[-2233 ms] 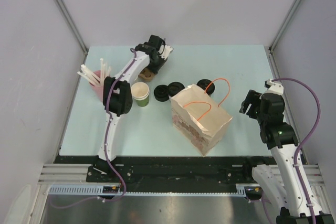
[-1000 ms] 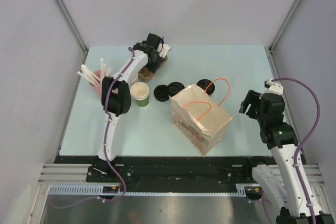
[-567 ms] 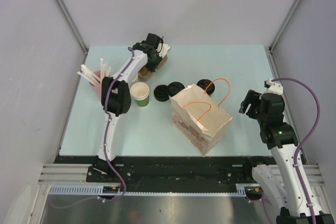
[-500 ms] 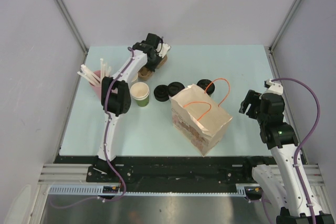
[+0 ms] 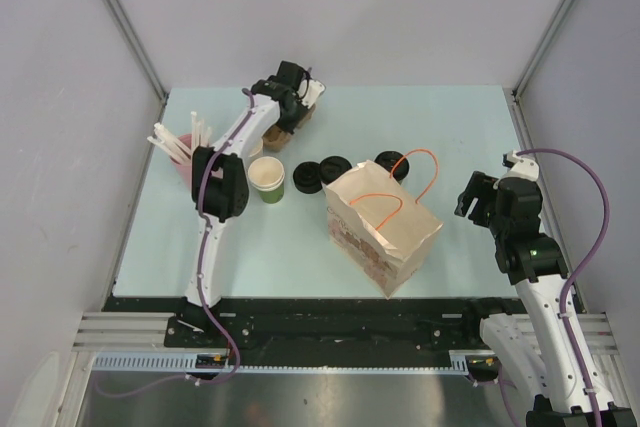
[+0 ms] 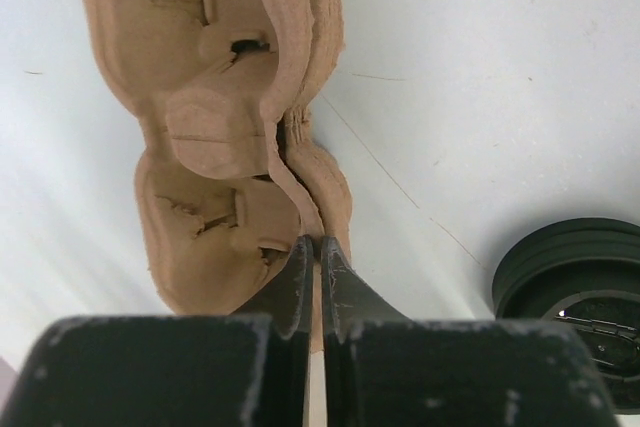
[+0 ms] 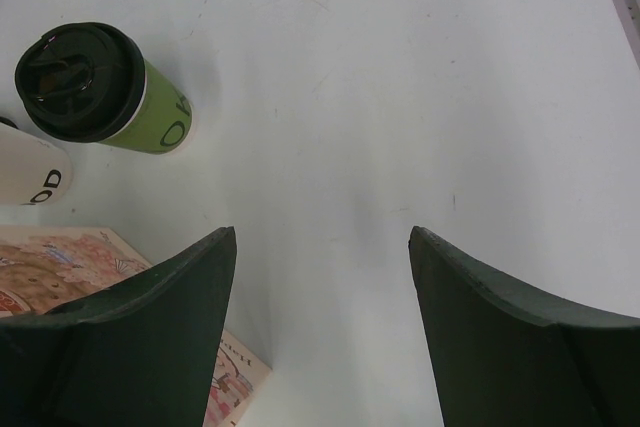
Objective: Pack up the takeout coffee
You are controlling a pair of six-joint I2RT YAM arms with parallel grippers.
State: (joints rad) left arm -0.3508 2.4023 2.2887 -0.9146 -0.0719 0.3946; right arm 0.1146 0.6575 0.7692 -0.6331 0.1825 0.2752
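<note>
The green-sided cup with a black lid (image 7: 95, 87) stands upright ahead and left of my right gripper (image 7: 321, 232), which is open and empty. The white-sided cup (image 7: 25, 172) shows only at the left edge beside it. From above, a black lid (image 5: 388, 160) shows just behind the paper bag (image 5: 382, 222); the white cup is hidden there. My right gripper (image 5: 472, 199) hovers right of the bag. My left gripper (image 5: 298, 109) is at the far left, shut on the rim of a brown cardboard cup carrier (image 6: 230, 127), pinching its thin wall (image 6: 318, 242).
A green cup without a lid (image 5: 267, 179) stands left of the bag, and a pink cup of white straws (image 5: 185, 162) stands further left. Two round black lids (image 5: 320, 173) lie between the open cup and the bag. One shows in the left wrist view (image 6: 575, 287).
My left gripper has moved slightly toward the table's far edge, taking the cardboard carrier with it. The right arm, the cups and the bag have not moved.
</note>
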